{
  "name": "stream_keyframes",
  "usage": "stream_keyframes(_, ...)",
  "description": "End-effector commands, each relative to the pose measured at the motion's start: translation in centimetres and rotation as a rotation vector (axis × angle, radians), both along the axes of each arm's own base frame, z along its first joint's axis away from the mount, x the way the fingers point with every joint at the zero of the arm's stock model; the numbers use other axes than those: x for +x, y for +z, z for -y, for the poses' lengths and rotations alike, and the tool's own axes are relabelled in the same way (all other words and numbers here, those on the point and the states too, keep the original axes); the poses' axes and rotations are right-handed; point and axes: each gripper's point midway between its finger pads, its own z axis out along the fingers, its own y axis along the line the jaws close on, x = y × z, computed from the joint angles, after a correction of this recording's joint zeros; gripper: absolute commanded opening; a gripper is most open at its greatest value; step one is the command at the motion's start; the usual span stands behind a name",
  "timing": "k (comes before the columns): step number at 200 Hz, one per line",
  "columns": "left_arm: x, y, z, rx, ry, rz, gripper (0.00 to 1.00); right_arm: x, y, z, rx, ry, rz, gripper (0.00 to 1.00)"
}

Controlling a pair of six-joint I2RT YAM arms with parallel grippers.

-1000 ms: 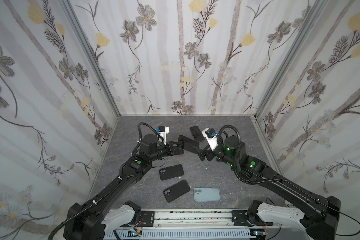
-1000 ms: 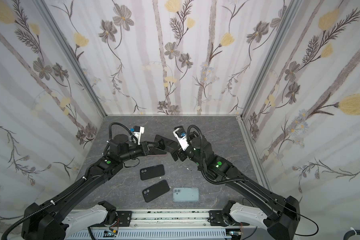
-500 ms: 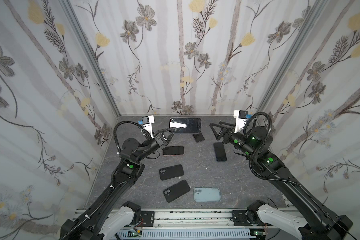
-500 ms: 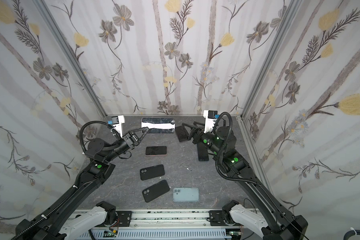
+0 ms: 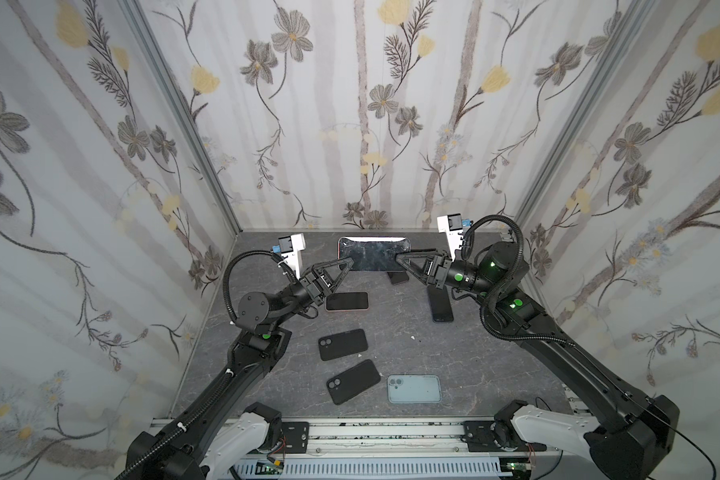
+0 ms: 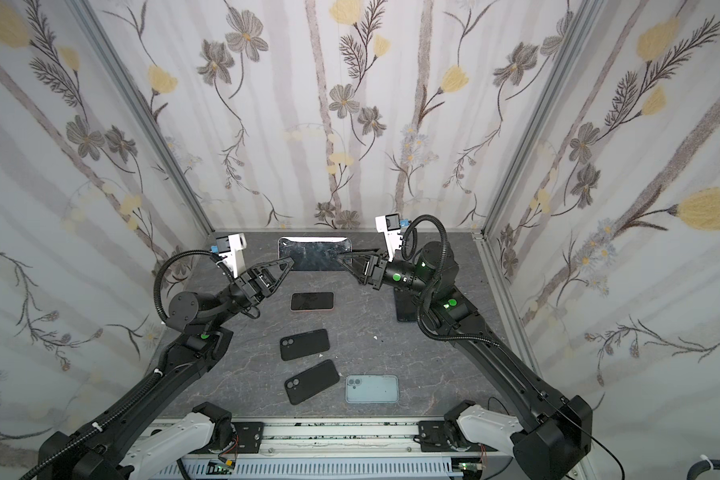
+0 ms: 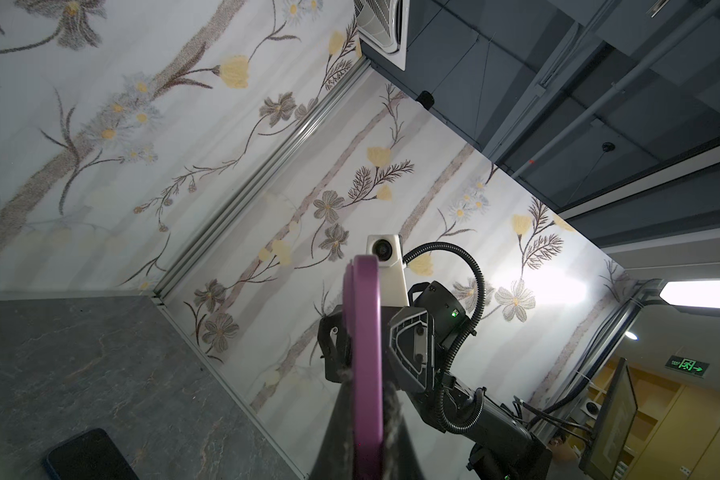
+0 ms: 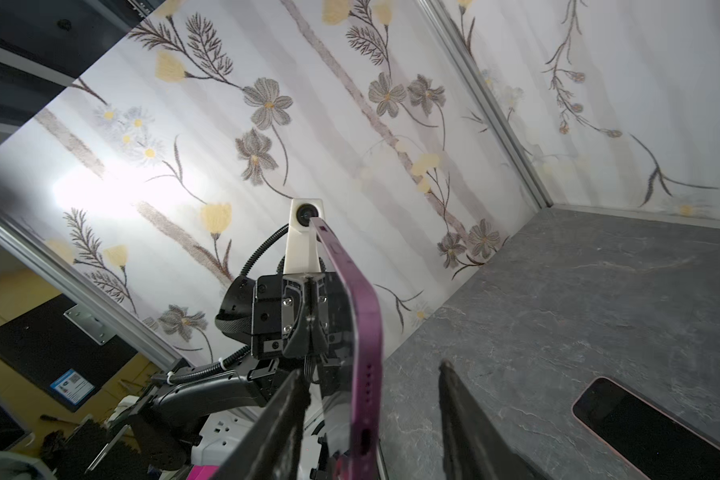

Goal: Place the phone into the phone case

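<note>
A purple-edged phone (image 5: 373, 253) (image 6: 314, 253) hangs on edge above the back of the table, its glossy screen facing the camera in both top views. My left gripper (image 5: 347, 264) (image 7: 366, 395) is shut on the phone's (image 7: 366, 332) left end. My right gripper (image 5: 400, 257) (image 8: 371, 370) straddles the phone's (image 8: 364, 332) right end, open, with a gap between each finger and the phone. Two black phone cases (image 5: 342, 344) (image 5: 353, 381) and a pale blue-grey phone case (image 5: 414, 388) lie flat near the table's front.
A dark phone with a pinkish rim (image 5: 347, 301) (image 8: 657, 432) lies mid-table under the left arm. Another dark phone (image 5: 440, 305) lies below the right gripper, and a third (image 5: 398, 276) shows behind it. Floral walls close in the back and both sides.
Both arms have risen from the middle of the table to the back. My right gripper has moved left onto the phone's right end and its jaws have narrowed.
</note>
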Motion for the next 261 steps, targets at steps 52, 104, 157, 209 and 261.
stream_keyframes(52, -1.8, 0.3, -0.2, -0.025, -0.055, 0.04, 0.0, -1.5, 1.6, -1.1, 0.042, 0.1, 0.054, 0.0)
stream_keyframes(104, -1.3, -0.1, -0.9, -0.009, 0.026, 0.024, 0.02, -1.3, 1.9, -0.8, 0.047, 0.076, 0.054, 0.0)
stream_keyframes(157, -0.7, -0.8, -1.4, 0.052, 0.116, 0.025, 0.48, -0.2, 0.6, -0.6, 0.009, 0.006, 0.01, 0.0)
stream_keyframes(209, 2.4, -5.1, -4.6, 0.246, 0.442, -0.088, 0.5, 1.8, -1.4, 0.0, -0.056, -0.115, -0.042, 0.0)
stream_keyframes(261, 3.9, -11.0, -8.1, 0.445, 0.658, -0.26, 0.51, 4.0, -5.1, 0.3, -0.154, -0.213, -0.13, 0.0)
